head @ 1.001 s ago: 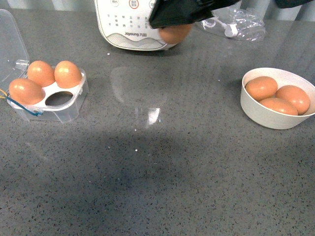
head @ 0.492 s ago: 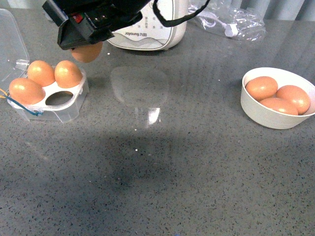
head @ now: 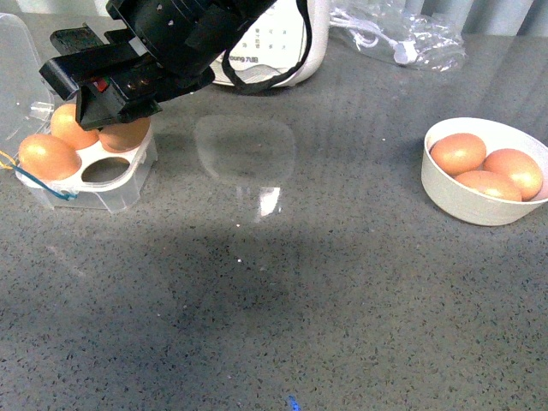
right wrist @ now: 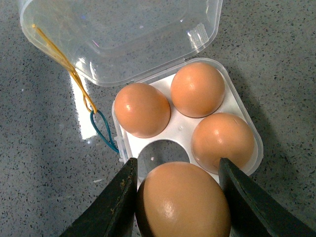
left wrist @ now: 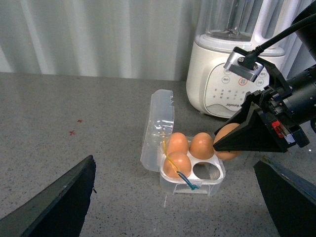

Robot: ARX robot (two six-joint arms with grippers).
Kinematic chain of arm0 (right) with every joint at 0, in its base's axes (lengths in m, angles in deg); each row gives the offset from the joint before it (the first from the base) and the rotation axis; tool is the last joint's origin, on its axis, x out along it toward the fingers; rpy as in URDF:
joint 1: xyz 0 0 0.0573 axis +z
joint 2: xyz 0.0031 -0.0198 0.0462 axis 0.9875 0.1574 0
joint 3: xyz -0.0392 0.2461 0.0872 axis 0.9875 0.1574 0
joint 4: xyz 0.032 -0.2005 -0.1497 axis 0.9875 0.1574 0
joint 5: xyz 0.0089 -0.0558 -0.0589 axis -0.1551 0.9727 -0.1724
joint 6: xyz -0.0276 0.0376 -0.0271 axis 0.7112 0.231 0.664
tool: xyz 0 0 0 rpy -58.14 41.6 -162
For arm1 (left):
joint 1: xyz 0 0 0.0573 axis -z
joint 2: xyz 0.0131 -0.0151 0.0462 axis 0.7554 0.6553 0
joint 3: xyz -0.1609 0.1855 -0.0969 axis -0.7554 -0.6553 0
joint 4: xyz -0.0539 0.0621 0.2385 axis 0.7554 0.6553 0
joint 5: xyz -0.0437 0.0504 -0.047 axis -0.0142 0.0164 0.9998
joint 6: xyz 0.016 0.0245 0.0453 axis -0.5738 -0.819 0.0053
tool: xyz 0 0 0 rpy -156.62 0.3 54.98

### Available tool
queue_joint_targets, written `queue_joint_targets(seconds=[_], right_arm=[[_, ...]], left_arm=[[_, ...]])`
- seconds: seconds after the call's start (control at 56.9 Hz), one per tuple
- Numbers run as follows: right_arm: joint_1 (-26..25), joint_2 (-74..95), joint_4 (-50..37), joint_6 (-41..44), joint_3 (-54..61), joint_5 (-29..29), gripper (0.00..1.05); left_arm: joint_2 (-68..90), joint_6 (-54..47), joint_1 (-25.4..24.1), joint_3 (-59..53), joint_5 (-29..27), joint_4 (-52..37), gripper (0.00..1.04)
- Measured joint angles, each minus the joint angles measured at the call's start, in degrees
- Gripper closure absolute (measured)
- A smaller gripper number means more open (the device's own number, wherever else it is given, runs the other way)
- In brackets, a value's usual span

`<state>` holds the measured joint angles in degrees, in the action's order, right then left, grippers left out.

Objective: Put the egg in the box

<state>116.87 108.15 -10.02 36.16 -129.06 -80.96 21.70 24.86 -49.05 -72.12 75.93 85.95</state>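
My right gripper (right wrist: 177,170) is shut on the egg (right wrist: 182,202), one finger on each side. It holds the egg just above the box (right wrist: 180,126), near its one empty cell (right wrist: 163,153). The box is a clear four-cell carton with its lid (right wrist: 123,34) open. It holds three other brown eggs and has yellow and blue wire loops. In the front view the right gripper (head: 107,107) covers the back of the box (head: 128,184) at the left. In the left wrist view the egg (left wrist: 228,148) hangs beside the box (left wrist: 192,185). My left gripper (left wrist: 173,165) is open and empty, short of the box.
A white bowl (head: 467,201) with three brown eggs stands at the right. A white blender (head: 282,60) stands at the back behind the right arm. A crumpled clear plastic bag (head: 402,34) lies at the back right. The counter is grey speckled stone.
My right gripper has carried the egg from in front of the blender leftward and down to just over the box. The bowl and the box have not moved.
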Motion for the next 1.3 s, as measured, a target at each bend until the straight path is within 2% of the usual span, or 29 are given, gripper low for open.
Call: queue_joint_targets(seconds=[0.351,0.492,0.668,0.966,1.124,1.195,1.247,1.3], right_arm=[[1.8,1.9,1.3,-0.1,-1.8,-0.2,0.62],[2.1,2.3,-0.1,-0.2,-2.2,-0.3,0.32],[1.6,0.7,-3.6,-1.9,-0.2,-0.6,0.06],[-1.6,-7.8,-11.8,-9.3,6.6,3.9,0.07],[-4.8,-14.4,-17.4,-15.5,12.8,11.2,0.07],[-6.3,-17.0,-18.9,-17.2,16.1,16.2,0.07],[-7.4,-19.0,-24.5,-17.3,20.6,22.3,0.08],[-7.7,-20.8,-37.6,-17.3,27.2,36.4,0.15]], left_arm=[[0.0,0.0,0.0,0.0,0.0,0.0,0.07],[0.0,0.0,0.0,0.0,0.0,0.0,0.07],[0.0,0.0,0.0,0.0,0.0,0.0,0.07],[0.0,0.0,0.0,0.0,0.0,0.0,0.07],[0.0,0.0,0.0,0.0,0.0,0.0,0.07],[0.0,0.0,0.0,0.0,0.0,0.0,0.07],[0.0,0.0,0.0,0.0,0.0,0.0,0.07],[0.0,0.0,0.0,0.0,0.0,0.0,0.07]])
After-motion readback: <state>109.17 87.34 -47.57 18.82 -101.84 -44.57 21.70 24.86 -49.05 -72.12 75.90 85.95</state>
